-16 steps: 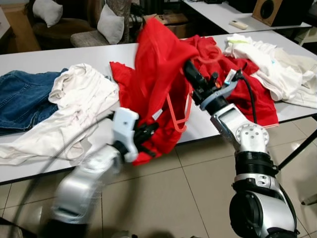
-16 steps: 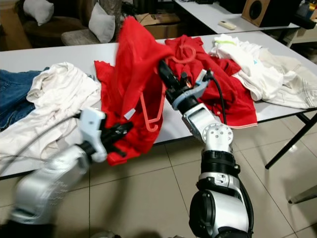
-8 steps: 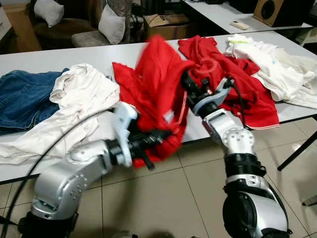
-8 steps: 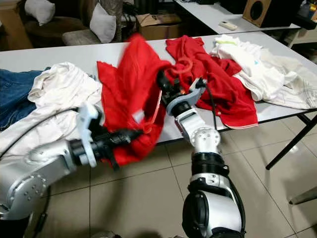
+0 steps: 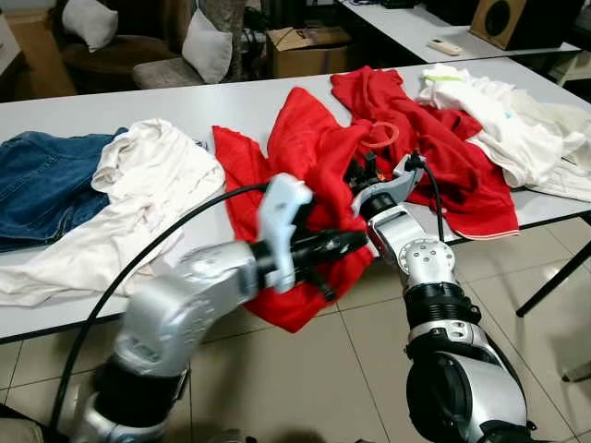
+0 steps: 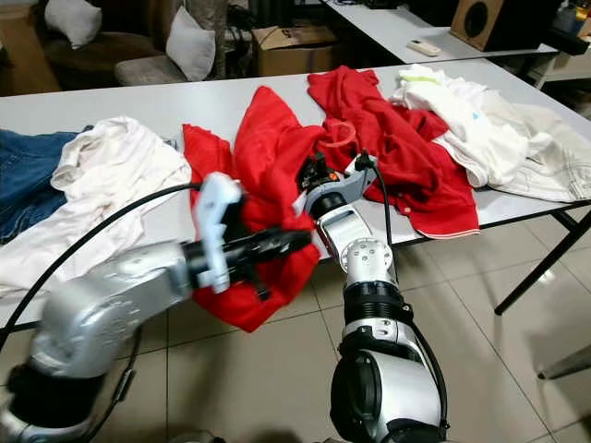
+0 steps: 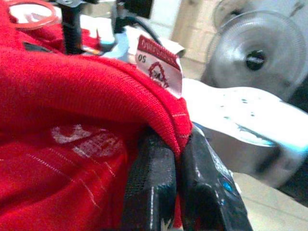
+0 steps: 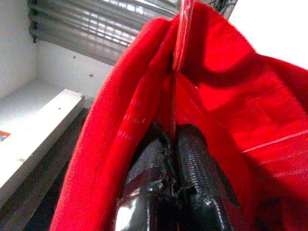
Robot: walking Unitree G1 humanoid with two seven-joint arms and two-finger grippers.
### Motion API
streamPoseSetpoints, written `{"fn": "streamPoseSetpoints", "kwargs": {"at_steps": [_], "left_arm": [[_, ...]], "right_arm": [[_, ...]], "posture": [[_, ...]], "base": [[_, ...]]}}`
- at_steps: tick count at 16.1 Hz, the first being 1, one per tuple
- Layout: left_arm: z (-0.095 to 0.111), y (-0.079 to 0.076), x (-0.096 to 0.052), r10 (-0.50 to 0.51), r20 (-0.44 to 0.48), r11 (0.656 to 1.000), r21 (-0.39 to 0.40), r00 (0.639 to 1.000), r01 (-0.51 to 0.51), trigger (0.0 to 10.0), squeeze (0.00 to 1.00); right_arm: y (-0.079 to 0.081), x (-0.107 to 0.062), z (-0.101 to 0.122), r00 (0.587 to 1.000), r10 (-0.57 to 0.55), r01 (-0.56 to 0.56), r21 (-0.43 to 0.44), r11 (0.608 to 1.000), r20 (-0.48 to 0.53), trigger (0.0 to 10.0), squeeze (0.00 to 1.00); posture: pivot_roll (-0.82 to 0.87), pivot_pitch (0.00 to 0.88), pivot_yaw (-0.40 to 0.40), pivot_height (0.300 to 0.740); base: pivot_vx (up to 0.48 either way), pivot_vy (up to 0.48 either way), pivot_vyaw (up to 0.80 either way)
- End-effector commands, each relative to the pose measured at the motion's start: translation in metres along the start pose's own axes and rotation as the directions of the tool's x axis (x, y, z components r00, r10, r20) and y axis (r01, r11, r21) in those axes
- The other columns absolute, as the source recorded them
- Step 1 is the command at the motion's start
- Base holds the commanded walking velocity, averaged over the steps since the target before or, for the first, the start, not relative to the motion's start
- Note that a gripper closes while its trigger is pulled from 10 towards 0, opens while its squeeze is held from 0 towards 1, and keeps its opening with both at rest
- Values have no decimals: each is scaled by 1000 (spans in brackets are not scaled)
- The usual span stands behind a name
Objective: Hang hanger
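Now the left end effector [image 7: 166, 187] pinches the red shirt and the right end effector [image 8: 168, 183] holds the hanger.

Worktop [image 5: 231, 103]: long white table, running left to right, dark legs at right end.
Far-left end: blue jeans [image 5: 42, 180], lying flat.
Left of centre: white garment [image 5: 138, 198], crumpled, overlapping the jeans and reaching the front edge.
Centre: red garment [image 5: 305, 157], bunched up, its lower part hanging over the front edge.
Right of centre: second red garment [image 5: 443, 157], spread toward the front edge.
Right end: pile of white clothes [image 5: 517, 129], touching the second red garment.
Floor [image 5: 305, 388]: beige tiles.
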State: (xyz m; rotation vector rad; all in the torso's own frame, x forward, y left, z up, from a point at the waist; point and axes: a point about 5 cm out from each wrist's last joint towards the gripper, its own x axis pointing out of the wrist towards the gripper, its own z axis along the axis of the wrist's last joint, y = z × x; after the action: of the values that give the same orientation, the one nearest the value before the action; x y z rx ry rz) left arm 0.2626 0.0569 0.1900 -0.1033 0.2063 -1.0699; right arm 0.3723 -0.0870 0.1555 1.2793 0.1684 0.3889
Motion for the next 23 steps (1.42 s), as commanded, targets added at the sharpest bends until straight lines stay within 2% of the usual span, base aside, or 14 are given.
{"fn": "streamPoseSetpoints", "kwargs": {"at_steps": [1,2,3,4,5,7,8,9,10,11,13,17,20,23], "left_arm": [[-3,-2,4,16,-52,997,76,999,-12,0,0],[-10,-5,5,12,-121,987,161,993,8,1137,0],[-17,-6,5,21,-178,975,221,984,19,7725,0],[-21,-6,5,31,-201,969,245,979,19,7725,0],[-26,0,5,94,-231,955,297,969,-21,10000,0],[-24,7,6,143,-203,943,324,969,-71,10000,0],[-18,2,9,111,-143,968,238,984,-75,10000,1000],[-15,-3,12,85,-104,984,164,991,-67,10000,1000],[-16,-13,16,29,-95,990,140,995,-15,10000,1000],[-19,-22,19,-16,-112,988,149,994,33,10000,1000],[-29,-30,18,-47,-194,973,214,980,89,10000,1000],[-30,-29,14,-49,-200,972,218,978,93,10000,1000],[-22,-18,-2,-32,-87,991,130,996,43,10000,1000],[-17,-12,-17,-70,-31,991,110,997,73,10000,1000]], "right_arm": [[15,8,2,999,40,-41,24,999,13,10000,0],[18,9,4,998,54,-54,43,998,22,10000,0],[20,10,6,998,63,-65,51,997,28,10000,0],[21,10,7,997,68,-70,53,996,31,10000,0],[22,11,8,997,74,-75,34,997,29,10000,0],[27,12,9,994,108,-109,27,994,28,10000,0],[29,12,8,992,126,-127,26,992,26,10000,0],[30,12,8,991,132,-133,22,991,25,10000,0],[29,12,9,992,119,-120,28,992,37,10000,0],[29,13,12,992,113,-116,44,992,61,10000,0],[28,14,14,995,88,-89,8,996,40,10000,0],[25,12,18,995,95,-96,23,995,44,10000,0],[22,9,21,993,104,-106,18,994,54,10000,0],[21,4,30,990,117,-119,24,993,74,10000,0]], "posture": [[-26,0,7,740],[-26,0,7,740],[-27,0,8,740],[-27,0,8,740],[-27,0,7,740],[-23,0,4,740],[-21,0,4,740],[-22,0,5,740],[-20,0,4,740],[-19,0,5,740],[-17,0,9,740],[-3,0,8,740],[7,0,20,740],[-2,0,22,740]], "base": [[0,0,0],[0,0,0],[0,0,0],[0,0,0],[0,0,0],[0,0,0],[0,0,0],[0,0,0],[0,0,0],[0,0,0],[0,0,0],[0,0,0],[0,0,0],[0,0,0]]}}
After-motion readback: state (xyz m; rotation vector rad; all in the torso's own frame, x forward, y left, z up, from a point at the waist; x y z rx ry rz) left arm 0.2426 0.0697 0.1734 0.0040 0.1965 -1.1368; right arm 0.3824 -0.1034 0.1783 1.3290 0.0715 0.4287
